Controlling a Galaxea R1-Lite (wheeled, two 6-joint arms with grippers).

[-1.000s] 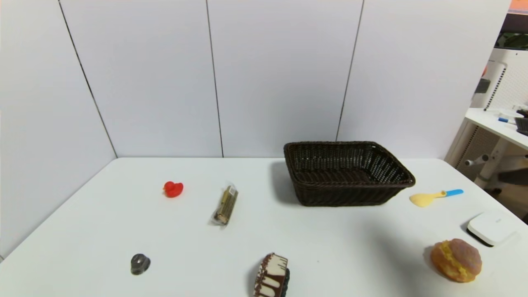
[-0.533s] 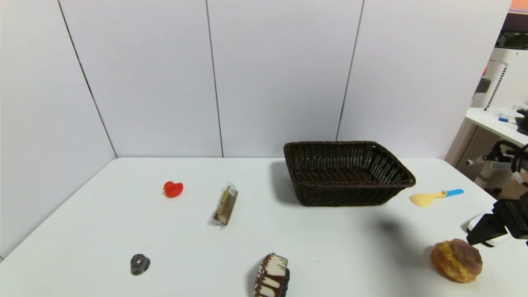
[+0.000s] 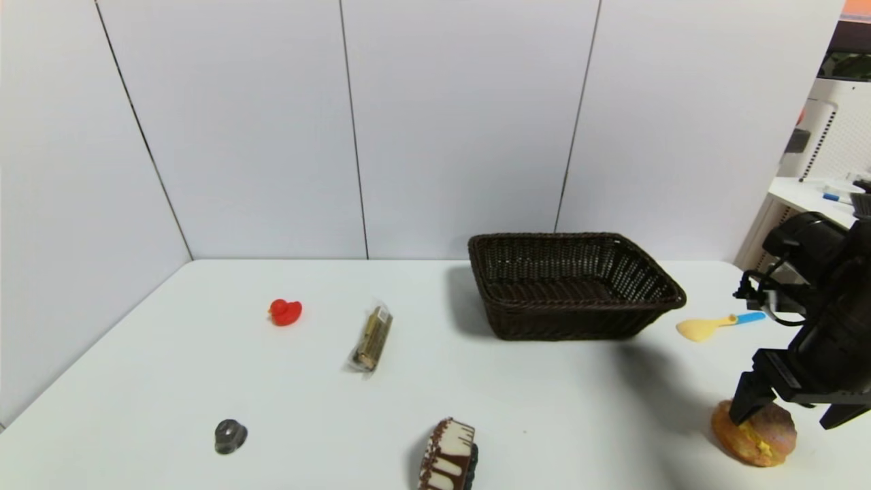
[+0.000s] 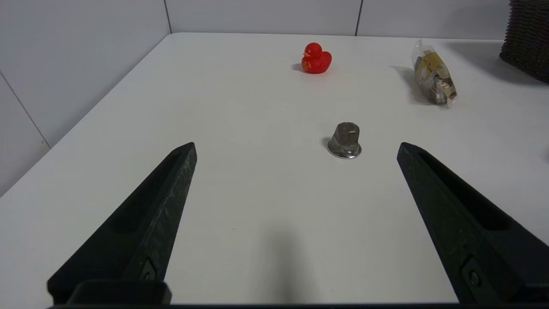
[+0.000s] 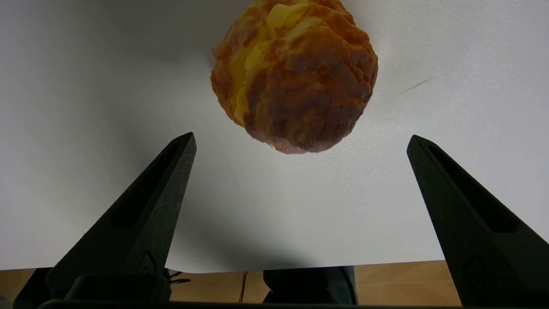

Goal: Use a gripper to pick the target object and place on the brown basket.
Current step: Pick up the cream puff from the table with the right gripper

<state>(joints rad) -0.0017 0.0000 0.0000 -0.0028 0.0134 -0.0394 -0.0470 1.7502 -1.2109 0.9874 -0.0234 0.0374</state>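
Note:
The cream puff (image 3: 755, 441) lies at the table's near right corner, partly covered by my right gripper (image 3: 789, 415). In the right wrist view the cream puff (image 5: 296, 77) lies just beyond the wide-open, empty right gripper (image 5: 300, 141), not between its fingers. The brown basket (image 3: 571, 286) stands empty at the back of the table, right of centre. My left gripper (image 4: 296, 148) is open and empty over the table's near left part; it is out of the head view.
A yellow spoon with a blue handle (image 3: 714, 325) lies right of the basket. A striped cake slice (image 3: 449, 454), a metal cap (image 3: 231, 435), a wrapped bar (image 3: 371, 338) and a red duck (image 3: 285, 312) lie on the table. The table's near edge (image 5: 300, 266) is close behind the right gripper.
My right arm has come in from the right edge of the head view and now hangs over the cream puff, hiding the white box behind it. Nothing else has moved.

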